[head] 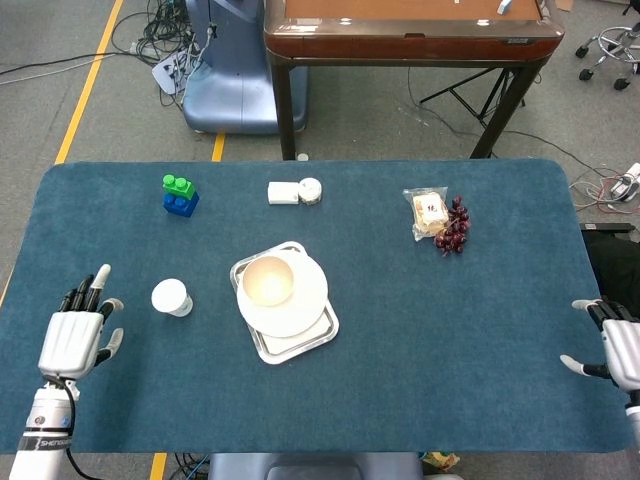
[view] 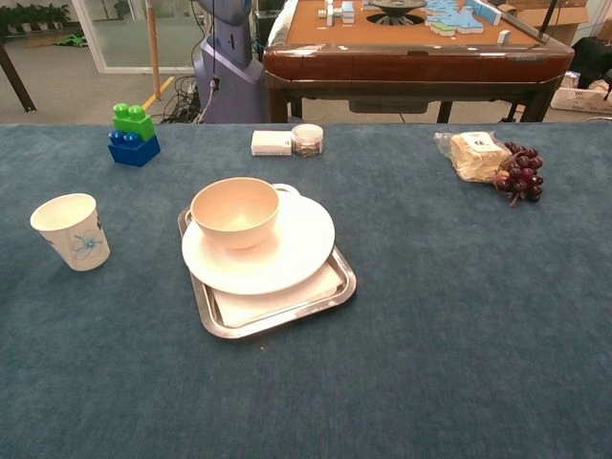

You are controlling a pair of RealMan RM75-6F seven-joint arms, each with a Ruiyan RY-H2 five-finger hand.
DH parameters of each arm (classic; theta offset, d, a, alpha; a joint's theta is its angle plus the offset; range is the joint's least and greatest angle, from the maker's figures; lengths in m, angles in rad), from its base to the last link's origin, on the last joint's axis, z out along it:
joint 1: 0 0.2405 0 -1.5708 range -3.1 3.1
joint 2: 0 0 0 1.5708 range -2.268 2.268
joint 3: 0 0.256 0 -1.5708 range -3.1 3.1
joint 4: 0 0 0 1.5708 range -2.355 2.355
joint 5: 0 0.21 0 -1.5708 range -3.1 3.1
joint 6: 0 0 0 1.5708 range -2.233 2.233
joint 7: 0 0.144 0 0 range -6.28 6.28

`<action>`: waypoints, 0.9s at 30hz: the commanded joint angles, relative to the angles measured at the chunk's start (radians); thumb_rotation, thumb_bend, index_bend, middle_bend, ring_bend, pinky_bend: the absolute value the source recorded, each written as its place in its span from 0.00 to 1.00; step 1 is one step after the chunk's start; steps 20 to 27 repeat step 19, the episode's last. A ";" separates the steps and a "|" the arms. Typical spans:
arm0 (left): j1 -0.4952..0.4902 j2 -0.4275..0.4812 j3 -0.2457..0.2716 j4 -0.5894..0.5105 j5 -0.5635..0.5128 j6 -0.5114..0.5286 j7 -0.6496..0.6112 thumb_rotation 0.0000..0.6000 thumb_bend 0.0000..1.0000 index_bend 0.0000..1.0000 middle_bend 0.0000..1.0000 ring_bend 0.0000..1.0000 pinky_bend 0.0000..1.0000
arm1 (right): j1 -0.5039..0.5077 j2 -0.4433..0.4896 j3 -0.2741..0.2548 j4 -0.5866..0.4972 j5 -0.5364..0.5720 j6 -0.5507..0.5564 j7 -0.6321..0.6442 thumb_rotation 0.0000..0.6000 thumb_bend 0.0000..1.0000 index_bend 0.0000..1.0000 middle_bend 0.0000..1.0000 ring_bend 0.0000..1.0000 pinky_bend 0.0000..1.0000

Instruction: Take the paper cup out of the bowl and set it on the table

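The white paper cup [head: 171, 297] [view: 72, 230] stands upright on the blue tablecloth, left of the tray, with nothing touching it. The cream bowl [head: 267, 281] [view: 235, 210] sits empty on a white plate [head: 303, 305] [view: 297, 244], which rests on a metal tray [head: 296, 344] [view: 277, 311]. My left hand [head: 74, 337] hovers at the table's front left, fingers spread, well apart from the cup. Near the right edge my right hand [head: 612, 352] is partly visible with fingers apart and nothing in it. Neither hand shows in the chest view.
A green and blue block stack [head: 180, 194] [view: 132, 135] stands at the back left. A white box with a small round tin [head: 294, 191] [view: 287, 142] lies at the back centre. A bagged snack and grapes [head: 442, 220] [view: 492, 158] lie at the back right.
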 commanded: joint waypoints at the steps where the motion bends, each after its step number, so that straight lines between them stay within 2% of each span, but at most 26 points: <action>1: 0.048 -0.023 0.014 0.032 0.033 0.029 -0.027 1.00 0.35 0.37 0.00 0.00 0.14 | 0.005 -0.012 -0.001 0.004 0.007 -0.005 -0.024 1.00 0.00 0.26 0.27 0.19 0.37; 7: 0.121 -0.039 0.023 0.117 0.086 0.064 -0.113 1.00 0.35 0.36 0.00 0.00 0.14 | 0.018 -0.038 -0.006 0.007 0.028 -0.022 -0.080 1.00 0.00 0.26 0.27 0.19 0.37; 14: 0.154 -0.009 0.002 0.127 0.094 0.034 -0.186 1.00 0.35 0.31 0.00 0.00 0.14 | 0.026 -0.046 -0.008 0.010 0.047 -0.041 -0.096 1.00 0.00 0.26 0.27 0.19 0.37; 19: 0.165 -0.014 -0.017 0.147 0.103 0.015 -0.182 1.00 0.35 0.31 0.00 0.00 0.14 | 0.026 -0.041 -0.009 0.005 0.040 -0.038 -0.088 1.00 0.00 0.26 0.27 0.19 0.37; 27: 0.165 -0.014 -0.017 0.147 0.103 0.015 -0.182 1.00 0.35 0.31 0.00 0.00 0.14 | 0.026 -0.041 -0.009 0.005 0.040 -0.038 -0.088 1.00 0.00 0.26 0.27 0.19 0.37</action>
